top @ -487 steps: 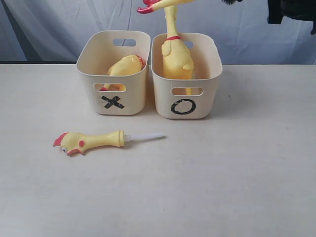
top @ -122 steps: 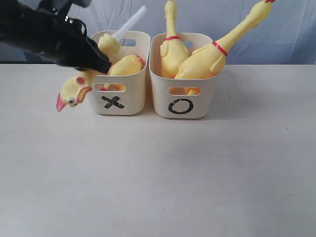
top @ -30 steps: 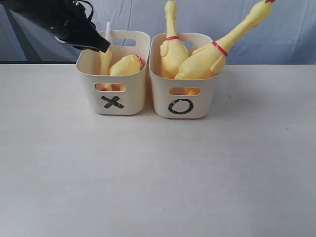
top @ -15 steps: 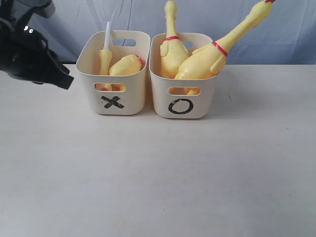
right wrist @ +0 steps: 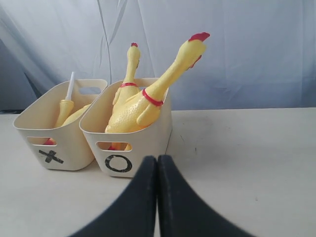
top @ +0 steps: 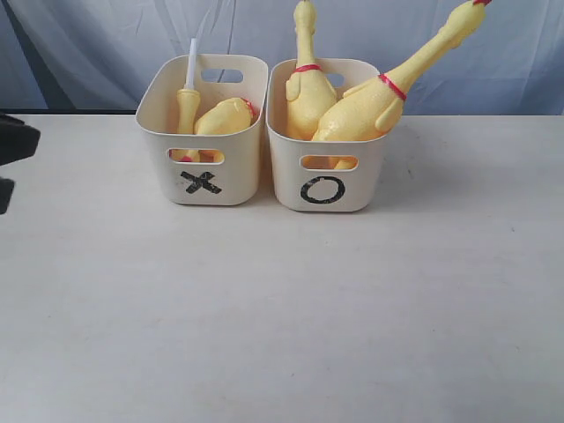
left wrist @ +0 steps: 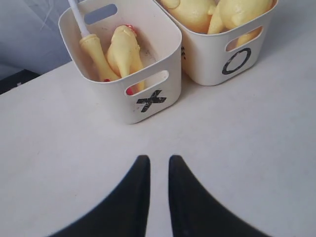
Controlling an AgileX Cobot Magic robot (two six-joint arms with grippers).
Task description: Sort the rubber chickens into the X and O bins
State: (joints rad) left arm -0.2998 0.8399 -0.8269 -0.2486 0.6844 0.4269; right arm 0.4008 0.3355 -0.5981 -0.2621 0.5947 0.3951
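Fingers of the left gripper [left wrist: 158, 159], how do they stand?

There is a narrow gap between the two black tips and nothing in it. The right gripper [right wrist: 157, 158] has its tips pressed flat together and is also empty. Both hang over the pale table [top: 282, 308], facing the marked side of the cream plastic tub with the black X [top: 201, 183] and well apart from it. I judge them finished, because nothing is left to carry.

And the tubs?

In the X tub a small yellow rubber chicken [top: 186, 110] stands head down with its white stem up, leaning beside a large yellow rubber chicken [top: 225, 116]. Just beside the X tub sits the matching O tub [top: 328, 189]. It holds an upright red-collared chicken [top: 308, 92] and a slanting red-collared chicken [top: 370, 104] that pokes over the rim away from the X tub. The sort looks done.
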